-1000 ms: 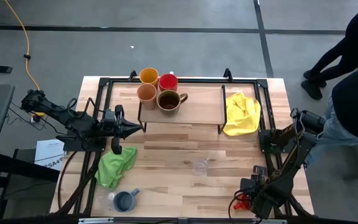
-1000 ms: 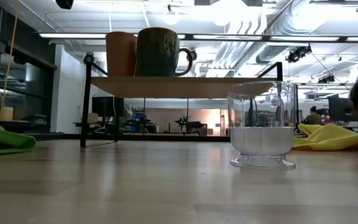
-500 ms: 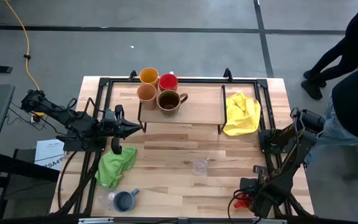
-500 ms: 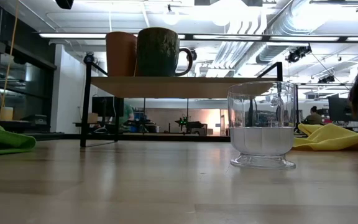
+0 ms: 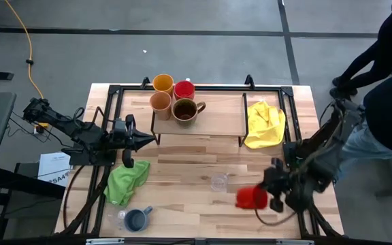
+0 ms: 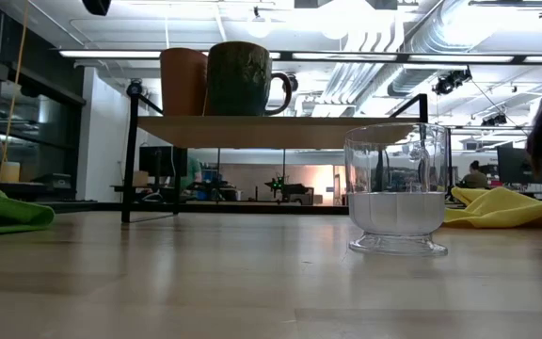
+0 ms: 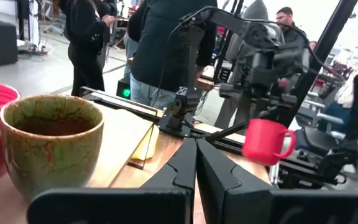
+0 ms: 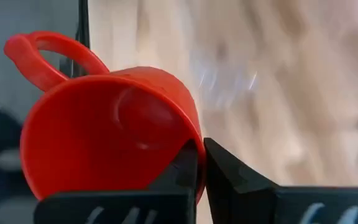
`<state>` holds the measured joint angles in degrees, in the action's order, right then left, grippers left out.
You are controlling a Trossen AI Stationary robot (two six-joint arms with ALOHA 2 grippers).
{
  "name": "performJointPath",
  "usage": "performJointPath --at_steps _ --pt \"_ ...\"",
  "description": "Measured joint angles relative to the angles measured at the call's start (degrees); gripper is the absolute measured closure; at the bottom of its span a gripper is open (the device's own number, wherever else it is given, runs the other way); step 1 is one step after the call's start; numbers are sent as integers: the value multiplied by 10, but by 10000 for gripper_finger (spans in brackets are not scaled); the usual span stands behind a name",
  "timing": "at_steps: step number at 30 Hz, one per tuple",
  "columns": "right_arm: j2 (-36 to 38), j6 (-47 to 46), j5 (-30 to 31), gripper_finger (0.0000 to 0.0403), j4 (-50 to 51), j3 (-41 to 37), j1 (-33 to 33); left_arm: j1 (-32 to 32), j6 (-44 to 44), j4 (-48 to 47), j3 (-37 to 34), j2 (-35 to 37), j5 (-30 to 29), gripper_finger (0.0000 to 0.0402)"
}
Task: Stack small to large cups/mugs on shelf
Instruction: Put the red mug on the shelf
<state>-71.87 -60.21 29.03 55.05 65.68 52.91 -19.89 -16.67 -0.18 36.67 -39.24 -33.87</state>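
Observation:
The shelf (image 5: 213, 116) carries a yellow-orange cup (image 5: 162, 83), a red mug (image 5: 184, 89), a tan cup (image 5: 160, 102) and a brown mug (image 5: 186, 109). My right gripper (image 5: 267, 195) is shut on a second red mug (image 5: 252, 197) above the table's near right part. My left gripper (image 5: 152, 141) waits shut at the shelf's left end. A clear glass (image 5: 218, 182) stands mid-table. A blue-grey mug (image 5: 137, 219) and another glass (image 5: 121, 218) stand near the front left. My right gripper pinches the red mug's wall at the rim (image 8: 194, 140), opposite the handle (image 8: 48, 53). One finger (image 8: 180, 171) is inside the mug and the other (image 8: 229, 168) is outside. In the left wrist view the red mug (image 7: 266, 140) hangs roughly upright below the gripper, clear of the table.
A green cloth (image 5: 126, 180) lies left of the middle and a yellow cloth (image 5: 264, 122) lies beside the shelf's right end. The shelf's right half is bare board. A person (image 5: 386, 102) stands past the table's right edge.
My right gripper has risen from the table's near right corner with the red mug. It has carried the mug toward the far edge and a little left. The mug now hangs clear of the table. My left arm has kept still.

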Motion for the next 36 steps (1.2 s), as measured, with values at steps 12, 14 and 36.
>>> performJointPath --at_steps 12,14,36 --pt "49 356 39 402 -495 -184 -219 0 -82 10 0 0 10 401" --pt "49 406 23 402 -607 -214 -252 0 -82 28 0 -3 19 401" --pt "49 526 -109 403 -758 -200 -362 0 -42 182 0 -101 105 402"
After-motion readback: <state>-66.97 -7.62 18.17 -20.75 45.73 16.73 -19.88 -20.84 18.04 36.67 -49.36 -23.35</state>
